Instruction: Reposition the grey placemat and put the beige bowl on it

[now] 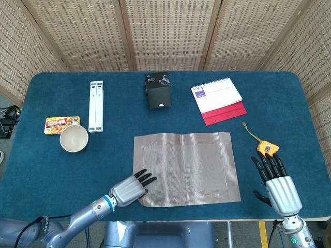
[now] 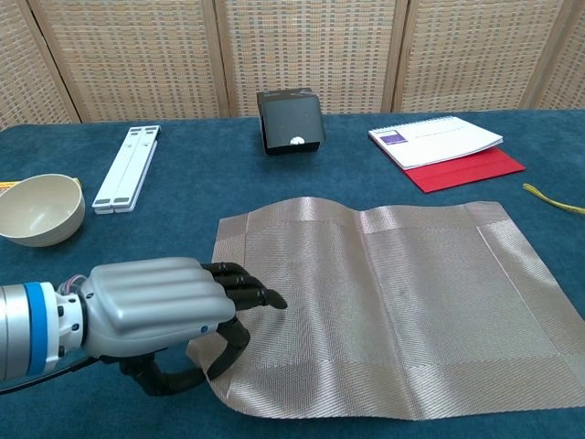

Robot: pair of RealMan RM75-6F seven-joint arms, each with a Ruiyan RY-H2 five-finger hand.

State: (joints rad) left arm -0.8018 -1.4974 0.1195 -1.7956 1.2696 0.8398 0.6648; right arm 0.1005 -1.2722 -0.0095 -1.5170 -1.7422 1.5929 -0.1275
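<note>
Blue-clothed table (image 1: 289, 103), wicker screens (image 1: 165, 31) behind; grey placemat (image 1: 186, 168) flat.
</note>
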